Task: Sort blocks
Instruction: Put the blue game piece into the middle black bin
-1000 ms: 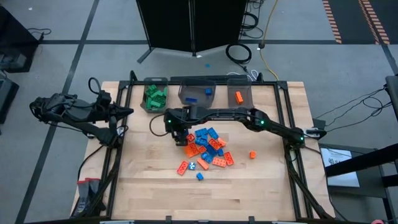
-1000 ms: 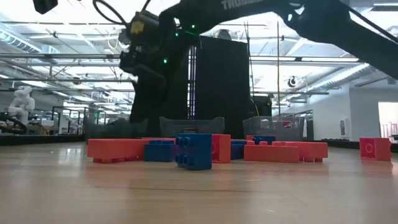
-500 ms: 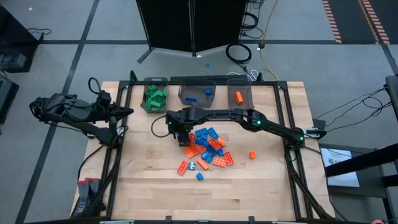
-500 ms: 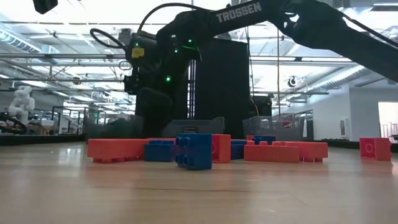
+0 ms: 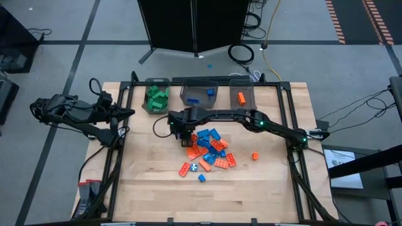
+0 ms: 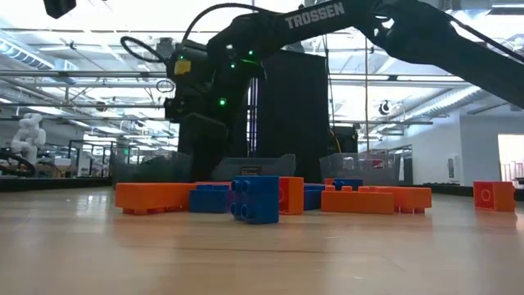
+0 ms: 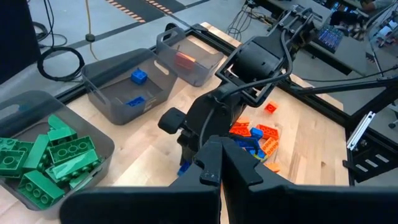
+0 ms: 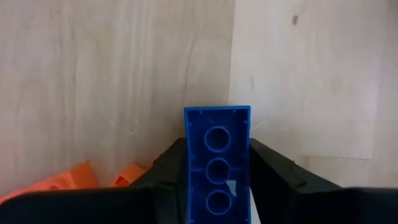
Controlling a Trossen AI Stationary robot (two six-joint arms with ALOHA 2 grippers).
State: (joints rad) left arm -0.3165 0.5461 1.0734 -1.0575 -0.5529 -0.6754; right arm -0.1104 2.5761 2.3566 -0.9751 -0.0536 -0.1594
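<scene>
A pile of blue and orange-red blocks (image 5: 210,149) lies mid-table. At the pile's left end my right gripper (image 5: 183,139) points steeply down, shut on a blue block (image 8: 217,163) whose hollow underside faces the wrist camera. In the low view this gripper (image 6: 201,139) stands behind the pile, with its fingertips hidden by the blocks. My left gripper (image 7: 221,169) waits, shut and holding nothing, above the table's left edge (image 5: 127,113). My right gripper pinches the blue block by its two long sides (image 8: 188,168), one dark finger (image 8: 166,169) on each side. The fingers come steeply from above and lie along the block, which reaches past their tips. Whether its far end rests on the table I cannot tell.
Three grey bins stand along the far edge: green blocks in the left one (image 5: 157,96), blue in the middle (image 5: 199,94), orange in the right (image 5: 241,95). A lone orange block (image 5: 255,156) lies right of the pile, and a small blue one (image 5: 201,178) lies in front of it.
My right gripper has sunk toward the table at the pile's left end and tipped more steeply down. The pile has kept its place.
</scene>
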